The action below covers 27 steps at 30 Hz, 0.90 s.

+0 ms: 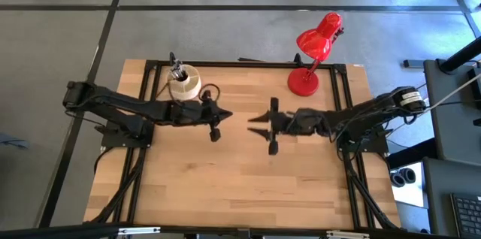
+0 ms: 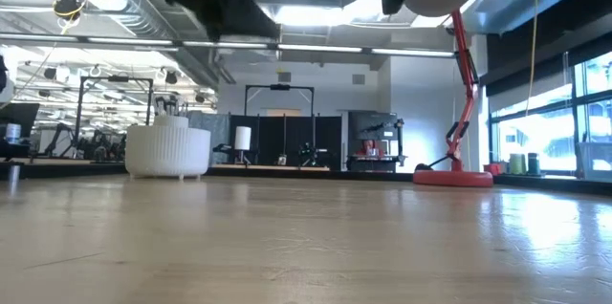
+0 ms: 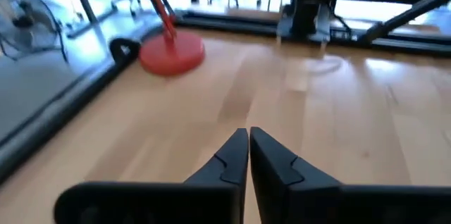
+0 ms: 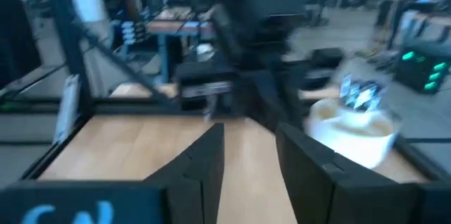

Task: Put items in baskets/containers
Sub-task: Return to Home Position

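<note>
wooden bench, workshop behind | one organiser holding brushes, one red lamp well apart from it | left tool closed, empty; right tool parted, empty

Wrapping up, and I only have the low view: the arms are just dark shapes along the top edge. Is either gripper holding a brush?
Observer: No. Its wrist view shows the left gripper shut on nothing, over the table.
Operator: And the other one?
Observer: The right gripper is open and empty; the organiser shows beyond it.
Operator: Are there brushes in the organiser? I can't see inside it.
Observer: Yes. From above, brushes stand upright in it.
</note>
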Available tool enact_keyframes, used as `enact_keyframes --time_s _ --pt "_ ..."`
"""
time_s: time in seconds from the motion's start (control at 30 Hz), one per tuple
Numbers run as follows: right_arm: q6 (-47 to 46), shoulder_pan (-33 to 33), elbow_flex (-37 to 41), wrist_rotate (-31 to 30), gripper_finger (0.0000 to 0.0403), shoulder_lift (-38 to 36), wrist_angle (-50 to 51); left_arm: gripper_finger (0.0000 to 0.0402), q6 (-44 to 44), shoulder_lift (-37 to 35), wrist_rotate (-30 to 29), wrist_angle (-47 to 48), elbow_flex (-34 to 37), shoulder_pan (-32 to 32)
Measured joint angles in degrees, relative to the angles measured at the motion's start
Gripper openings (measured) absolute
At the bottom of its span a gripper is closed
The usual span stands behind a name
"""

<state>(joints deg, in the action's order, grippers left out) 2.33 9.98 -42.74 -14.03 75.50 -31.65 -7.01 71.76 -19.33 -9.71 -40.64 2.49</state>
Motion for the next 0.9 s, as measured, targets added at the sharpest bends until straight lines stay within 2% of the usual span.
enact_keyframes --time_s 0.13,0.3,0.57,0.7,0.9 --pt "1.41 -1.93 0.0 0.37 0.0129 -4.26 1.89 0.0003 3.38 -8.03 -0.17 3.26 0.0 -0.14" --pt "2.67 -2.21 0.0 6.63 0.0115 -10.84 8.15 0.0004 6.12 -17.68 -0.05 3.09 3.99 0.58" --pt "5.48 -2.21 0.39 14.06 0.001 -17.42 19.59 0.0003 3.29 -30.39 3.49 -8.05 22.17 0.85" --pt "3.86 -2.82 6.23 14.13 0.001 -20.43 15.48 0.0003 3.76 -37.42 4.24 -11.52 27.15 0.85" --pt "0.27 -5.08 18.28 14.26 0.0005 -28.23 5.01 0.0005 6.33 -47.12 4.47 -9.8 29.78 0.85"
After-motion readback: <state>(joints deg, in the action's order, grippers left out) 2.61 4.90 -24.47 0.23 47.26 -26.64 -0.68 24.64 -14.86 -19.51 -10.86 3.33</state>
